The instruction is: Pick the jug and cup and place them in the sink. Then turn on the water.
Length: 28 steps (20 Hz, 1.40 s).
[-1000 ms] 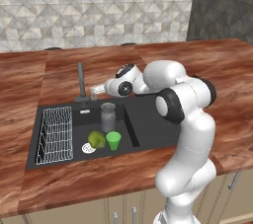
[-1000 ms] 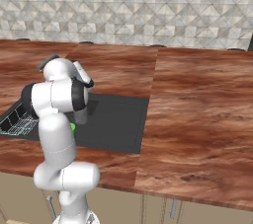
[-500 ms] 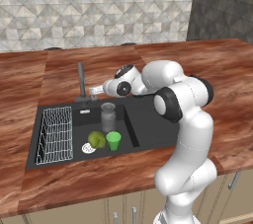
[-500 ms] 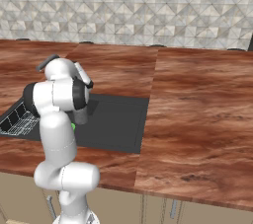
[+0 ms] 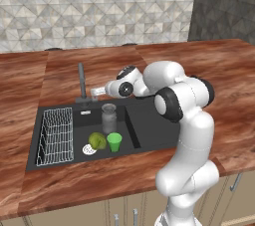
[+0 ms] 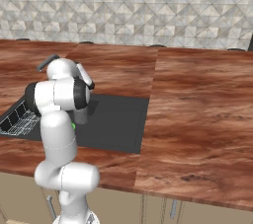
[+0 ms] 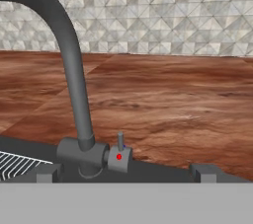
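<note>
arm (image 5: 184,120): glossy white rounded links | joints: dark (black caps)

I can read no text, label, brand or number anywhere. The only sign I see is a small red dot (image 7: 118,157) on the front of the faucet's handle block (image 7: 120,158), with a bit of blue just behind the little lever; it stands at the back rim of the sink (image 5: 149,135).

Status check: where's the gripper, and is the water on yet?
Gripper open, empty, at the faucet base. Jug and cup in the sink. No water running; handle upright, nothing in the way.
</note>
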### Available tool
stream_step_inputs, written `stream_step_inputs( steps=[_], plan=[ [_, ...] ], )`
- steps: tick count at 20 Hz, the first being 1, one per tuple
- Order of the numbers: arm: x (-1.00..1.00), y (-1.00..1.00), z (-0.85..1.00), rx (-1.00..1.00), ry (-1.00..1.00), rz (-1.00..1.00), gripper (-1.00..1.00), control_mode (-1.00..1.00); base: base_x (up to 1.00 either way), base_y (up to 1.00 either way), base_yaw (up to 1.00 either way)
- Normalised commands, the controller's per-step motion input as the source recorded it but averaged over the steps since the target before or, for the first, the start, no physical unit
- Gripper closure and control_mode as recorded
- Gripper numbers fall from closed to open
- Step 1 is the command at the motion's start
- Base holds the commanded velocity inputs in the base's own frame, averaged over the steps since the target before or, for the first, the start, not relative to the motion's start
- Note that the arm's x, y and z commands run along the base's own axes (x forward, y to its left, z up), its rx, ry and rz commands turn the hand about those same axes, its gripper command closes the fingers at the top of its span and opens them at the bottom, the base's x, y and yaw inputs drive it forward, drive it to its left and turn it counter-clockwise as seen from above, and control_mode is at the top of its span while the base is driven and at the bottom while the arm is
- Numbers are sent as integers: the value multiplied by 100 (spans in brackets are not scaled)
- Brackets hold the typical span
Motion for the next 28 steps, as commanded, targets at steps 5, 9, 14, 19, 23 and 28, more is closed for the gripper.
stream_step_inputs(
  steps=[5, 9, 14, 19, 23, 28],
  plan=[
    [10, -21, -17, 5, 0, 0, -100, -100, 0, 0, 0],
    [15, -11, -8, 4, 0, 0, -100, -100, 0, 0, 0],
    [10, 0, -15, 2, 0, 0, -100, -100, 0, 0, 0],
    [9, 0, -20, 1, 0, 0, -100, -100, 0, 0, 0],
    [16, 0, -17, 0, 0, 0, -100, -100, 0, 0, 0],
    [15, 0, -23, 0, 0, 0, -100, -100, 0, 0, 0]
  ],
)
